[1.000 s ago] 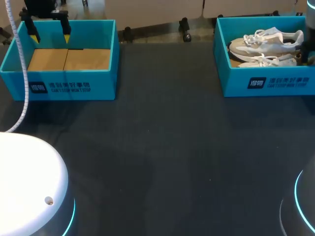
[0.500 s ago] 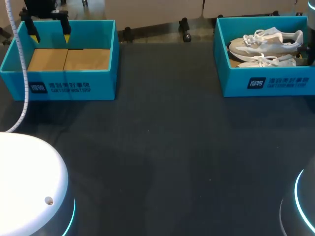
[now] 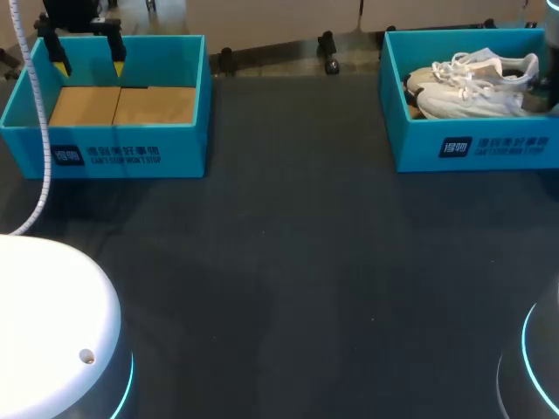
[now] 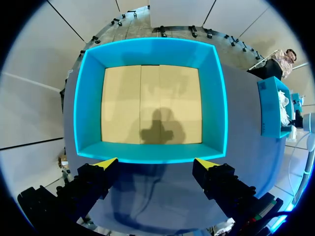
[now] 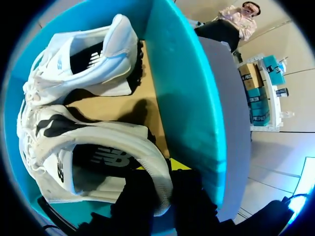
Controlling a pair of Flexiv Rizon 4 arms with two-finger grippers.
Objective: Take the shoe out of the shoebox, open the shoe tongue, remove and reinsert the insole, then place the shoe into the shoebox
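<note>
Dark counter (image 3: 288,262), with two teal boxes at its far side. Left shoebox (image 3: 113,155): nothing inside but a bare cardboard floor. Right shoebox (image 3: 476,150): two pale shoes side by side, the near shoe (image 3: 472,103) along the front wall and the far shoe (image 3: 489,68) behind it.

Near shoe: long axis parallel to that front wall, toe toward the counter's middle, heel toward the side from which the right arm comes in.

Right hand (image 5: 165,183): at that heel, one finger inside the collar and the other outside the heel. Closed on the padded rim between them, by the look of the right wrist view. Hardly to be made out at the edge of the head view.

Left hand (image 4: 156,163): well apart, across the counter, hovering over the near side of the left shoebox. Fingers spread wide, nothing between them.

Judged from this, the lift is a job for the right hand, being at the heel. Probably best drawn upward first, then toward the counter's middle with the toe leading, so as to clear the front wall and the far shoe's laces. For tongue and insole, the toe end will likely need the left hand brought over from its far corner.
</note>
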